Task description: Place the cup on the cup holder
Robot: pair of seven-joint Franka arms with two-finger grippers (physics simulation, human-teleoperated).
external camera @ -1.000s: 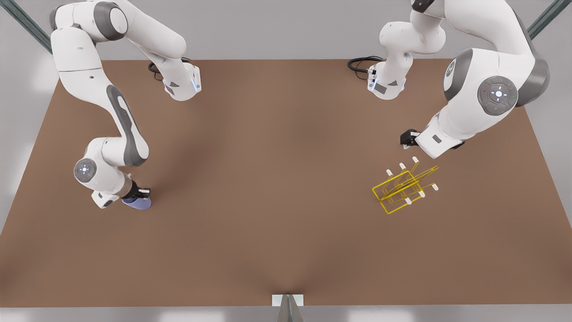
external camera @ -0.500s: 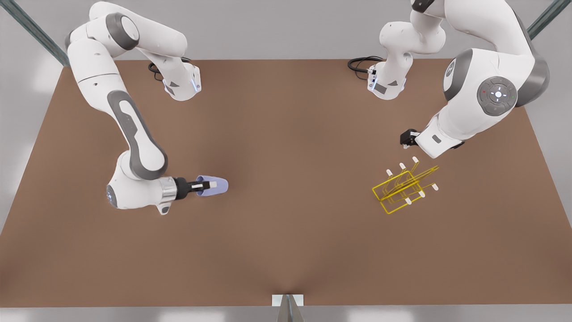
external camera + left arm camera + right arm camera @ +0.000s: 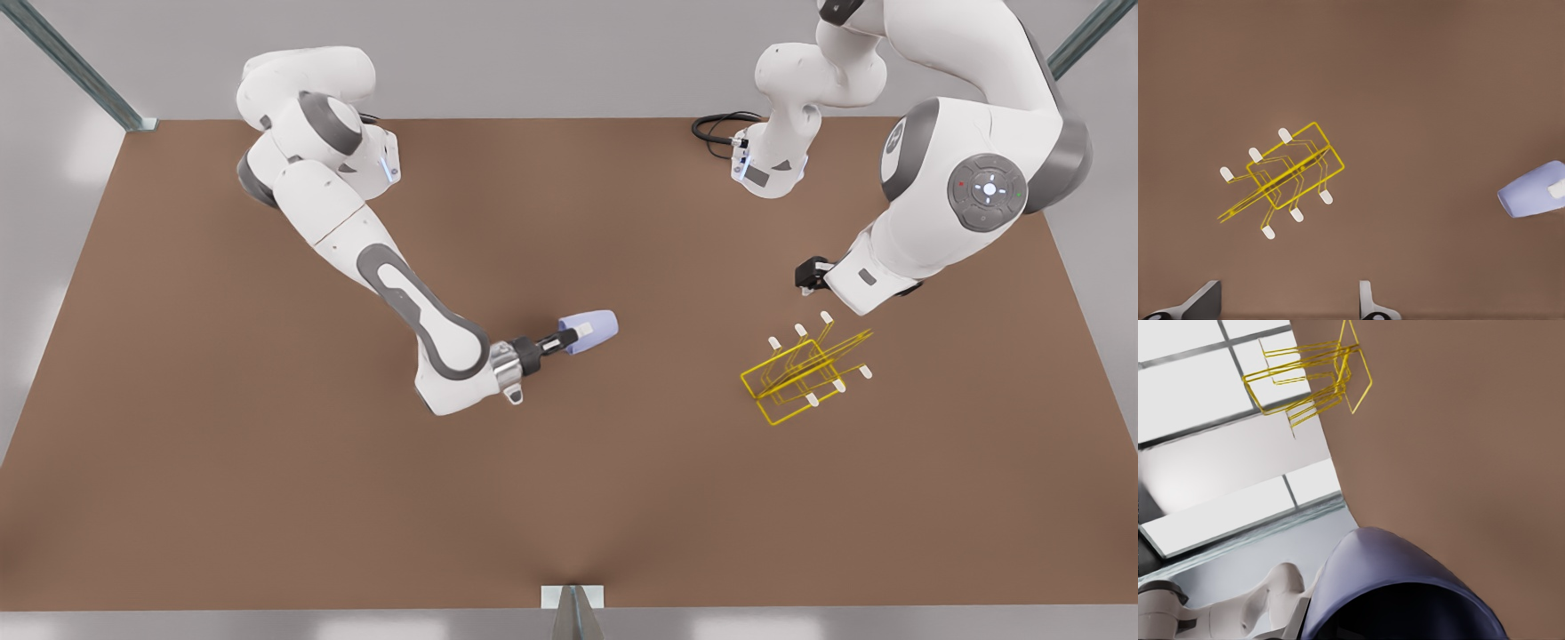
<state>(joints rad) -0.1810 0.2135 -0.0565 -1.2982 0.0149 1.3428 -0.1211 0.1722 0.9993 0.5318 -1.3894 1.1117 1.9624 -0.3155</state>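
The lavender-blue cup hangs on its side above the middle of the table, its closed end toward the cup holder. My right gripper, on the arm at the front view's left, is shut on the cup's rim. The right wrist view has the cup up close and the yellow wire holder far off. My left gripper waits just behind the holder at the front view's right. Its fingers stand open with nothing between them, over the holder, and the cup is off to one side.
The brown table carries both arm bases at its far edge, each with a black cable. A small metal bracket sits at the middle of the near edge. Bare tabletop lies between the cup and the holder.
My right arm has lifted the cup off the table at the front view's left, turned it on its side and carried it rightward to the middle. The left arm has stayed put.
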